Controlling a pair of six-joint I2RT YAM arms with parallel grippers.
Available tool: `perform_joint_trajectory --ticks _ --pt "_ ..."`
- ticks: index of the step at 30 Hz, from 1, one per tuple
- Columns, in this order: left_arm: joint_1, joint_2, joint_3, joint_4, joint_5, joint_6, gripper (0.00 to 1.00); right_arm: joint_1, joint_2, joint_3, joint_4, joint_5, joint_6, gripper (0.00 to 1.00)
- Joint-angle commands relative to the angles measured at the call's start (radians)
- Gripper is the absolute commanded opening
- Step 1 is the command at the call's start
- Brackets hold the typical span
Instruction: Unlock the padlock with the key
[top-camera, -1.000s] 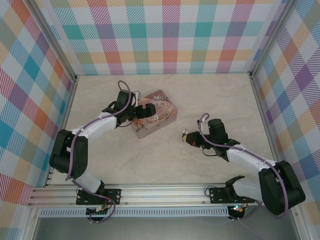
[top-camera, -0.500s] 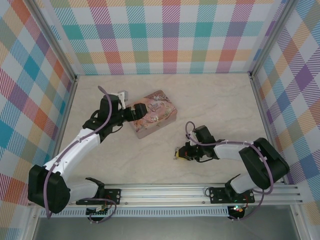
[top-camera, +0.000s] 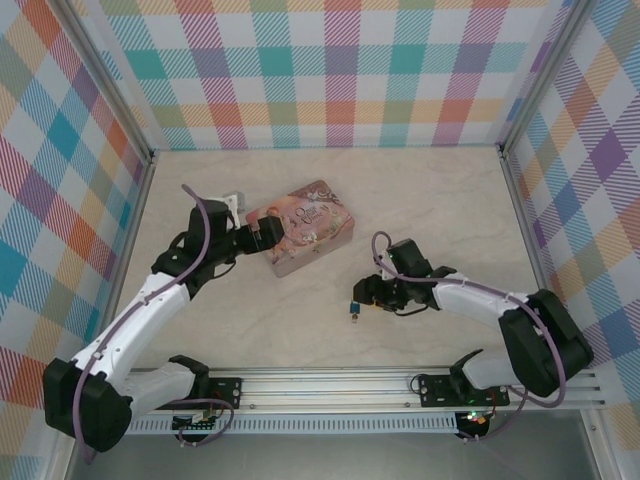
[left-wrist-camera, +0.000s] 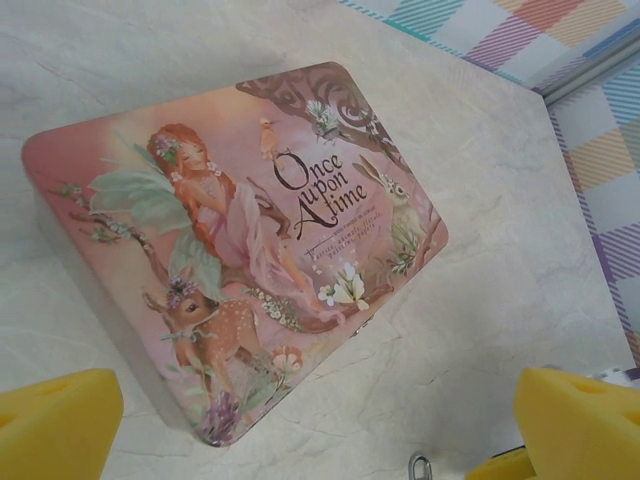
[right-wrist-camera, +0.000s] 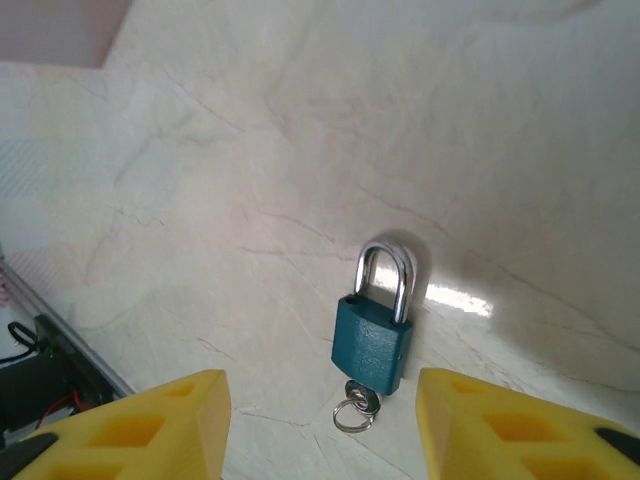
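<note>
Pale marble-patterned tabletop (top-camera: 440, 200) fills my work area, boxed in on three sides by plaid walls (top-camera: 330, 70) in pastel checks, with a metal rail (top-camera: 330, 385) along the near edge where the arm bases sit. The padlock (right-wrist-camera: 373, 345) lies flat on the bare surface: a small blue-green body with a silvery shackle whose two legs both meet the body. At the bottom of the body I see the key (right-wrist-camera: 362, 398), its head and a small wire ring poking out as if seated in the keyway. From the top camera the padlock (top-camera: 354, 310) is in the near-middle of the tabletop, well apart from the pink illustrated tin (top-camera: 305, 235) and from every wall, closer to the rail than to the far side, with open marble all round it. My right gripper (top-camera: 368, 296) hangs just beside it, jaws parted with nothing held, the lock lying free on the surface between the two yellow pads (right-wrist-camera: 150, 420). My left gripper (top-camera: 262, 232) hovers at the tin's left end, jaws spread wide and empty, the tin's lid (left-wrist-camera: 230, 260) lying closed below them.
</note>
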Motion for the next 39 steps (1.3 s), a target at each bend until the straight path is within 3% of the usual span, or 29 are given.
perform_joint_trajectory --ticks 1,5,7,10,13,18,23,30,35,39 --pt "0.012 -0.059 -0.029 -0.05 -0.006 0.024 1.0 -0.001 -0.041 0.055 -0.178 0.101 -0.086 0.54" --pt "0.01 -0.13 -0.086 -0.03 0.057 0.003 1.0 0.0 -0.081 0.1 -0.276 0.183 -0.128 0.56" --pt "0.01 -0.173 -0.132 -0.008 0.087 -0.019 1.0 -0.004 -0.12 0.116 -0.32 0.252 -0.146 0.62" --pt "0.011 -0.256 -0.203 0.0 0.057 -0.033 1.0 -0.04 -0.218 0.108 -0.325 0.344 -0.172 0.77" --pt "0.012 -0.319 -0.252 -0.019 -0.014 -0.026 1.0 -0.112 -0.339 0.071 -0.273 0.388 -0.211 0.98" --pt "0.02 -0.349 -0.299 -0.027 -0.094 -0.004 1.0 -0.247 -0.529 -0.014 -0.158 0.496 -0.313 1.0" --pt "0.055 -0.332 -0.312 -0.024 -0.167 0.054 1.0 -0.366 -0.615 -0.128 0.02 0.629 -0.463 1.0" --pt "0.17 -0.279 -0.367 0.069 -0.34 0.105 1.0 -0.545 -0.484 -0.324 0.452 0.547 -0.515 1.0" --pt "0.23 -0.237 -0.429 0.164 -0.466 0.14 1.0 -0.566 -0.253 -0.389 0.84 0.439 -0.504 1.0" --pt "0.263 -0.176 -0.429 0.237 -0.475 0.184 1.0 -0.569 -0.076 -0.369 1.07 0.365 -0.561 1.0"
